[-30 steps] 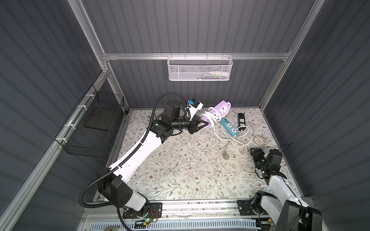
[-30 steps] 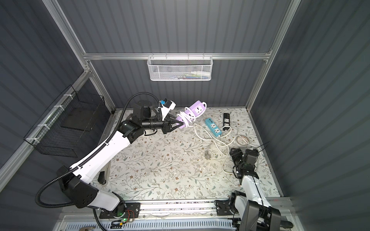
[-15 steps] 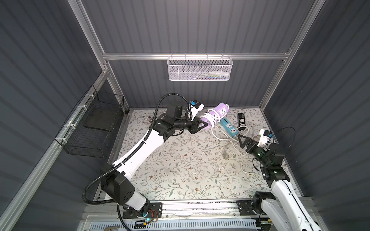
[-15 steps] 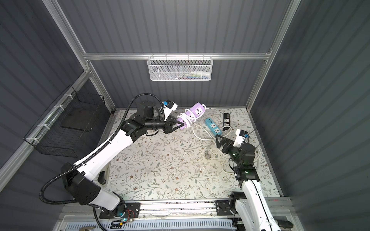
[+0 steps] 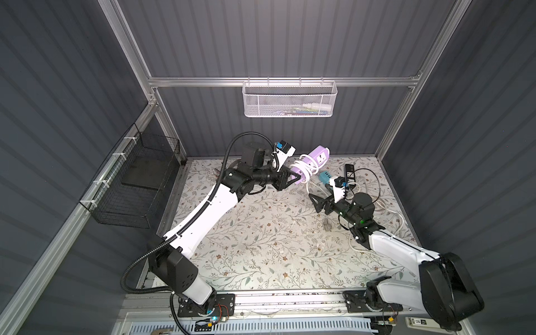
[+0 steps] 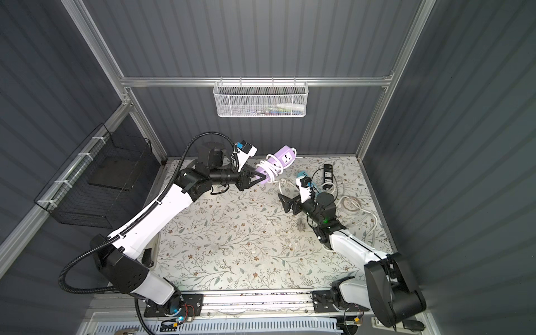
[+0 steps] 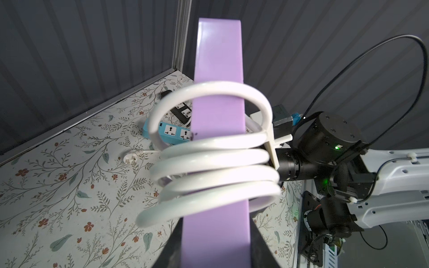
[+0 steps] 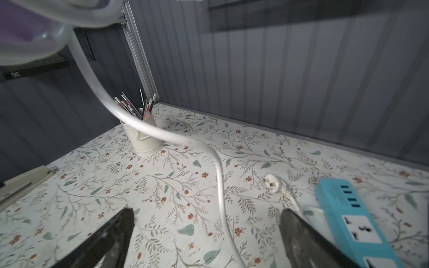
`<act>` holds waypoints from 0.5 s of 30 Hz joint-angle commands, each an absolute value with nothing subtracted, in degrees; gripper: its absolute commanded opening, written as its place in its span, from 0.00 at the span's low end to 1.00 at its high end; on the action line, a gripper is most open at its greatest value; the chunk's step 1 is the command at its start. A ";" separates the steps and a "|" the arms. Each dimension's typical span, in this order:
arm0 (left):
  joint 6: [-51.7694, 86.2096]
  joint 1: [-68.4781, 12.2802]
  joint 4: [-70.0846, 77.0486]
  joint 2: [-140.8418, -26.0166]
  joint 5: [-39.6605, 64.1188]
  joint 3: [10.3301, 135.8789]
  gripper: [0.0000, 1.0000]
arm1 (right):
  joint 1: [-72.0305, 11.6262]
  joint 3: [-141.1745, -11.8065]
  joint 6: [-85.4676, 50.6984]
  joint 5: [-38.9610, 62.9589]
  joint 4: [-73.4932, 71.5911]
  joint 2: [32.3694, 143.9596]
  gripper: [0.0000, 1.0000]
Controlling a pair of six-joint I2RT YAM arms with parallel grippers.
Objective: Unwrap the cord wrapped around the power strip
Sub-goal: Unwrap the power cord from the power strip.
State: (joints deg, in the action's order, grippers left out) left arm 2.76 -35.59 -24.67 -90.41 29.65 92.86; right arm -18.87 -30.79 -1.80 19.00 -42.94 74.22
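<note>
The purple power strip point(image 5: 314, 156) is held up off the floral mat point(image 5: 261, 232). It is tilted, and its free end points toward the back wall. The left gripper point(image 5: 295, 178) clamps the strip's near end, with its fingers pressed tight against the strip's two sides (in the left wrist view the purple body rises straight out from between them). The white cord point(image 7: 216, 160) is looped several times around the strip. The coils are bunched on the half nearest the left gripper, and the outermost loop stands looser than the rest. From the coils a free length drops beneath the strip to the mat.

The right gripper point(image 5: 320, 206) hovers below and to the right of the strip, apart from it, with its nose turned toward the hanging cord. Its fingers point(image 8: 299, 232) are spread wide and hold nothing. In the right wrist view the free length of cord hangs in the air between them and touches neither.

A white plug point(image 8: 270, 183) lies on the mat below the strip, just beside a blue power strip point(image 8: 355, 213). A black power strip point(image 5: 349, 171) lies farther to the purple strip's right. A cream cup of pencils point(image 8: 144, 137) stands on the mat beyond the strip's hanging cord, as the right wrist view shows it.
</note>
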 commanded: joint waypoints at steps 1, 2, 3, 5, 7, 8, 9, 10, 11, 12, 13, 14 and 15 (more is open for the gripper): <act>3.87 -35.71 -23.90 -90.88 31.23 95.47 0.00 | -19.58 -33.69 5.32 16.18 -53.62 78.11 0.99; 4.22 -35.77 -23.65 -90.94 31.41 95.45 0.00 | -19.68 -34.46 5.72 16.00 -54.51 79.65 0.99; 4.45 -35.77 -23.62 -90.97 31.74 95.53 0.00 | -19.77 -35.00 6.03 15.76 -55.64 81.11 0.99; 5.04 -35.71 -23.46 -91.05 32.36 95.80 0.00 | -20.11 -35.41 6.11 15.21 -59.28 83.53 0.99; 5.93 -35.70 -23.06 -91.07 33.30 95.98 0.00 | -20.44 -35.96 5.76 14.59 -62.86 86.07 0.99; 6.52 -35.69 -22.57 -90.98 33.90 95.78 0.00 | -20.63 -36.46 5.18 14.49 -64.59 87.33 0.99; 7.18 -35.61 -21.94 -90.97 34.38 95.63 0.00 | -20.84 -36.89 4.48 14.46 -66.32 88.51 0.99; 7.43 -35.66 -21.76 -90.96 34.76 95.63 0.00 | -21.14 -37.22 3.96 14.35 -67.71 89.52 0.99; 7.63 -35.71 -21.60 -91.05 35.08 95.62 0.00 | -21.58 -37.59 3.46 13.99 -69.27 90.43 0.98; 7.94 -35.73 -21.38 -90.95 35.16 95.61 0.00 | -22.18 -38.04 3.29 13.53 -70.24 91.43 0.98; 8.05 -35.69 -21.29 -90.88 35.24 95.69 0.00 | -22.71 -38.48 3.25 13.06 -70.96 92.12 0.98; 8.17 -35.68 -21.44 -90.81 35.48 95.87 0.00 | -23.24 -38.79 3.16 12.56 -71.78 92.89 0.97; 8.38 -35.69 -21.25 -90.69 35.66 95.82 0.00 | -23.66 -39.17 2.97 12.37 -72.39 93.71 0.96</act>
State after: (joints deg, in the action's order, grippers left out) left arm 7.03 -35.59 -25.65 -91.50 32.86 92.90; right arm -22.31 -37.34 3.73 14.06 -65.54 92.36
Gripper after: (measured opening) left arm 0.334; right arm 0.962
